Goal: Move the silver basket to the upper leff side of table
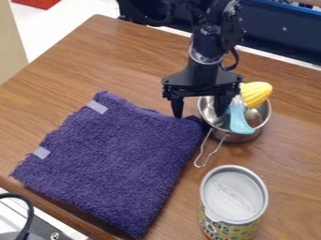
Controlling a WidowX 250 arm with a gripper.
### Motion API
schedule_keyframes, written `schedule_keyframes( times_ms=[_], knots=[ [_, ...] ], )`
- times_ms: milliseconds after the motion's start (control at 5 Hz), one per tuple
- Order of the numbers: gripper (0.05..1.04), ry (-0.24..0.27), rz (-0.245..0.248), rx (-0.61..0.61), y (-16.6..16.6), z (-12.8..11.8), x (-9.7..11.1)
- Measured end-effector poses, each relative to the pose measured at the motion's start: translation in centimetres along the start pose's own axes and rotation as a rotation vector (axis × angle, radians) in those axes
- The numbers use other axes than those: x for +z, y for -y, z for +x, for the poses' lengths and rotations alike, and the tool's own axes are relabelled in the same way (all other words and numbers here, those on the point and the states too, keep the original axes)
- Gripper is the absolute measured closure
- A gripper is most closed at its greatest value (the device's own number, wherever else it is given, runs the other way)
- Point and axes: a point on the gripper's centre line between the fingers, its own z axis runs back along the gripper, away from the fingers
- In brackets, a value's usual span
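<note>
At the near right stands a can (234,194), with a towel (116,159) to its left. Beyond the can sits the silver basket (239,138), beside the towel's far right corner, corn (256,94) and a blue-handled tool (238,121) in it. The gripper (199,107) hangs wide open astride the basket's left rim, holding nothing; I cannot tell if it touches.

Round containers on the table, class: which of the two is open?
The silver basket with the wire handle, holding the yellow corn; the can has a covered top.
</note>
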Motion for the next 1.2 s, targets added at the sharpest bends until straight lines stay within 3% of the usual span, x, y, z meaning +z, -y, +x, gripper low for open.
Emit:
schedule_keyframes(
  times_ms=[200,600,800,1000,1200],
  knots=[
    [0.137,-0.001,0.001,-0.001,0.0,0.0,-0.1],
    [0.698,-0.015,-0.002,-0.019,0.3,-0.2,-0.9],
    [0.917,-0.054,-0.040,-0.047,0.4,0.3,-1.1],
    [1.016,-0.072,-0.083,0.009,0.4,1.3,-0.7],
    [1.024,-0.088,-0.101,0.058,0.4,1.9,-0.4]
  ],
)
